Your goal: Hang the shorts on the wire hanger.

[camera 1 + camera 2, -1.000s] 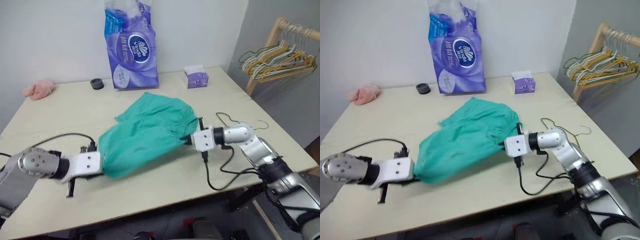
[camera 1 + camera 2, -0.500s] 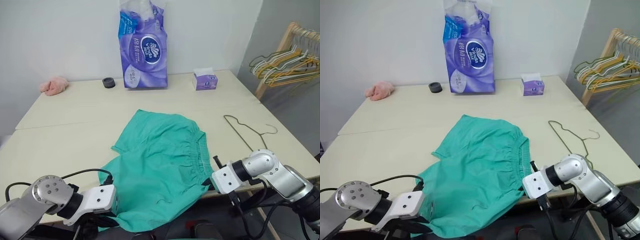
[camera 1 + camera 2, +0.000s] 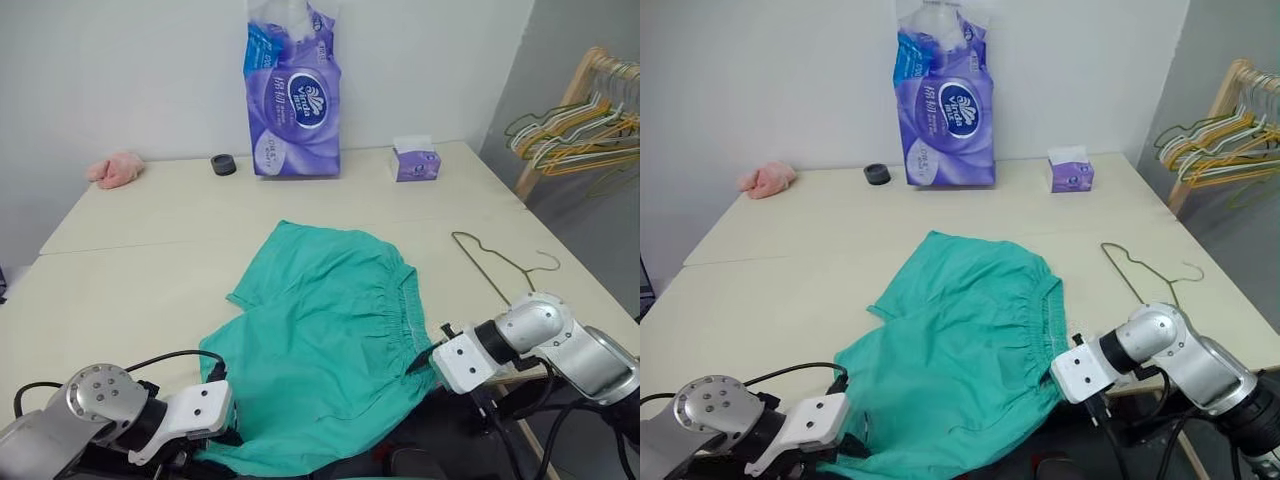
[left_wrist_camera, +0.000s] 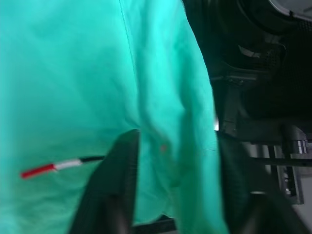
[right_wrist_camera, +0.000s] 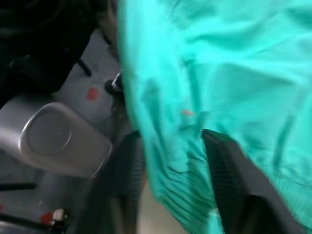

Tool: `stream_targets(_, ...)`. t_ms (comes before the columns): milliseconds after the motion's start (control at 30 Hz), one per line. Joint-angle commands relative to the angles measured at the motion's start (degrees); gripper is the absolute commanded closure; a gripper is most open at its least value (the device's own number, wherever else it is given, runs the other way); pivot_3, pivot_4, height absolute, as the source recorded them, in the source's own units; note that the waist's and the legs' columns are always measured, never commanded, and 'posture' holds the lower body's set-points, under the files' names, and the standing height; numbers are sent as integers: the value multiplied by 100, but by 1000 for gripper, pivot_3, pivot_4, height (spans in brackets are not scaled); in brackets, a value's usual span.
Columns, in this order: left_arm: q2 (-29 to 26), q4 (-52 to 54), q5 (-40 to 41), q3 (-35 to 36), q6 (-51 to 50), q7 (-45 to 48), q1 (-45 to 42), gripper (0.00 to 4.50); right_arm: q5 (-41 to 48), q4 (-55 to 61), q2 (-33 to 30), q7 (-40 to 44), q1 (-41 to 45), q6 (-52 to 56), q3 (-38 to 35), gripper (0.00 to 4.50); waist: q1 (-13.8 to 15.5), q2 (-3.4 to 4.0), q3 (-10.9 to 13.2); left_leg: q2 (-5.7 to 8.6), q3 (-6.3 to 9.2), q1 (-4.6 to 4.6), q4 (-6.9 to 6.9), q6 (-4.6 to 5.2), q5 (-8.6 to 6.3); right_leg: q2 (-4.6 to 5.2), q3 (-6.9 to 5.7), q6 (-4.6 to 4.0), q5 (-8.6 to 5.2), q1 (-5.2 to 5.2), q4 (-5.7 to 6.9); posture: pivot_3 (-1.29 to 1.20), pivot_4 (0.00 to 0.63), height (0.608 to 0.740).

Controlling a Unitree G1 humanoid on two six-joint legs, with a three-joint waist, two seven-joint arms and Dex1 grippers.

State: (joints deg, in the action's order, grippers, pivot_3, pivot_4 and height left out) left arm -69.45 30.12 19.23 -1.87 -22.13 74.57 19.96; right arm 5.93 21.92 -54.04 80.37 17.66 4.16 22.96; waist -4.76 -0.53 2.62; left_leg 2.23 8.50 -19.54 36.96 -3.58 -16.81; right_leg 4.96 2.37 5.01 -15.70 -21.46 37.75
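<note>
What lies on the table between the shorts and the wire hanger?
Nothing: in the left eye view, bare tabletop separates the teal shorts from the wire hanger. The right gripper sits nearer, at the shorts' waistband edge.
</note>
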Motion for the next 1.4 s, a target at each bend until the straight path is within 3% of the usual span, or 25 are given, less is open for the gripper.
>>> stream_targets(33,143,25,222,37,-122,22,-277,1218,362,282,-133,93,119,277,-384,1133,1,2,1,0,0,3,0,-1,-1,0,0,-1,0,4,-1,-109,0,740)
stream_targets(100,333,26,457,67,-284,-26,-554,620,601,271,-203,110,151,479,-622,424,7,2,2,1,-1,5,1,-1,-2,1,1,-1,0,8,-2,-110,0,740)
stream_targets(133,527,-55,612,142,-346,-116,-804,366,875,259,-171,-4,192,822,-844,411,9,-2,2,1,0,6,1,-1,-2,1,1,-1,0,9,-3,-115,0,740)
stream_targets(233,1052,-399,1000,388,-675,-488,-1547,366,1280,125,8,-458,266,1475,-1329,411,12,-8,-1,1,2,10,2,-1,-1,1,0,-4,2,14,-3,-114,0,740)
stream_targets(333,1547,-926,864,482,-694,-1037,-2204,366,1524,105,354,-1135,155,2092,-1685,411,9,-24,-11,-1,8,13,2,-1,-1,-1,-4,-6,3,16,-2,-118,0,740)
stream_targets(467,1698,-1262,676,361,-512,-1057,-2505,366,1565,176,1010,-2260,-37,2872,-1902,411,-35,-26,-17,1,6,13,-1,-5,-4,0,4,-7,4,10,-3,-125,0,740)
stream_targets(567,1744,-1353,655,316,-486,-993,-2592,366,1454,176,1291,-2873,-195,3121,-2032,411,-33,-25,-16,3,3,11,-1,-11,-9,0,9,-7,3,5,-2,-132,0,740)
stream_targets(733,2096,-1051,878,13,-912,-1129,-3033,366,962,-566,1690,-4338,-714,3048,-2977,411,57,-29,-18,9,5,9,6,-12,-9,5,6,-1,7,14,-6,-143,0,740)
stream_targets(800,2247,-1018,889,-74,-1064,-1256,-3175,14,938,-727,1733,-4528,-836,3049,-3162,411,55,-30,-19,10,3,8,9,-12,-9,6,8,4,9,15,-8,-143,0,740)
stream_targets(833,2312,-1016,860,-129,-1086,-1297,-3243,0,973,-773,1764,-4602,-888,3116,-3245,20,35,-28,-19,9,-1,9,8,-12,-9,6,11,4,9,15,-8,-162,0,740)
stream_targets(933,2595,-1037,711,-340,-1056,-1470,-3530,0,768,-1109,1823,-5097,-923,3228,-3418,7,-37,-25,-20,2,0,13,3,-11,-9,-1,10,0,7,13,-6,-169,0,740)
stream_targets(1100,3140,-1232,702,-574,-1071,-1620,-4184,0,472,-2150,1832,-5525,-531,3010,-3473,7,-140,-25,-20,4,-6,11,4,-11,-9,0,15,-1,7,12,-8,-185,0,740)
stream_targets(1233,3204,-1441,513,-798,-892,-1463,-4504,0,245,-3432,1821,-5835,173,2865,-3421,7,-272,-18,-24,4,-6,12,3,-11,-9,0,16,-2,6,13,-9,-187,0,740)
stream_targets(1400,3234,-1651,332,-949,-676,-1319,-4710,0,18,-5350,1705,-5522,1190,2497,-3144,7,-422,-14,-24,5,-9,11,-1,-10,-9,2,17,-4,6,14,-18,-190,0,740)
